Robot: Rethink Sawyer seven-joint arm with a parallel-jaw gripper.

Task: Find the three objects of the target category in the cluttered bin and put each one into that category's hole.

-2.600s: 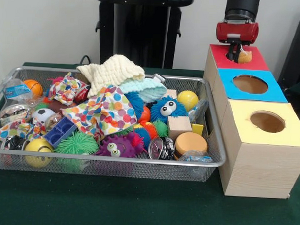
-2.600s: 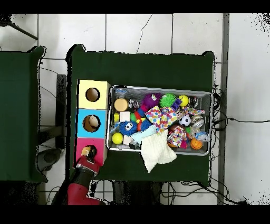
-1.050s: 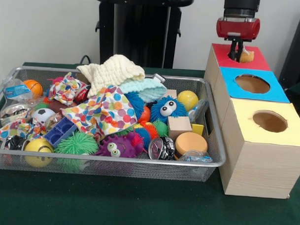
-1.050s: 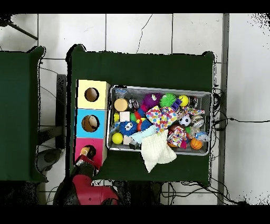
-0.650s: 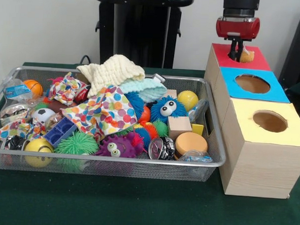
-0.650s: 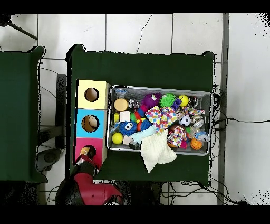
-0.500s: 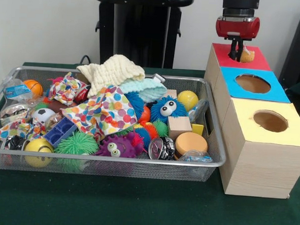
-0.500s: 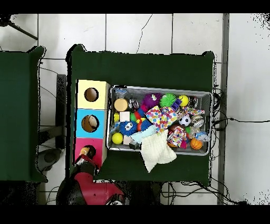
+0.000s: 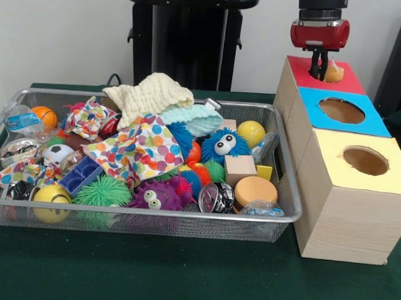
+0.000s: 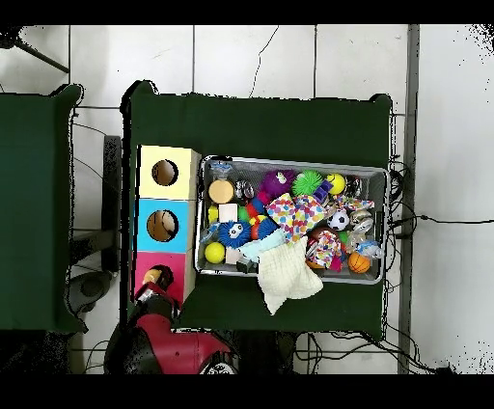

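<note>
In the middle of the green surface point(image 9: 183, 274) the wire bin point(image 9: 152, 217) is seen crowded with toys; a round wooden disc point(image 9: 255, 190) and a wooden cube point(image 9: 239, 168) lie near its front right corner, with balls, furry creatures and cloths packed behind. Beside the bin's right side the row of boxes runs away: the yellow hole point(image 9: 365, 160) nearest, the blue hole point(image 9: 342, 110) next, the red box point(image 9: 322, 74) last. Above the red box the hand point(image 9: 320, 70) is held, clenched empty beside a tan lump point(image 9: 333, 73) in that hole. One delivery is judged in progress, not yet through; how many targets remain in the bin cannot be told.
</note>
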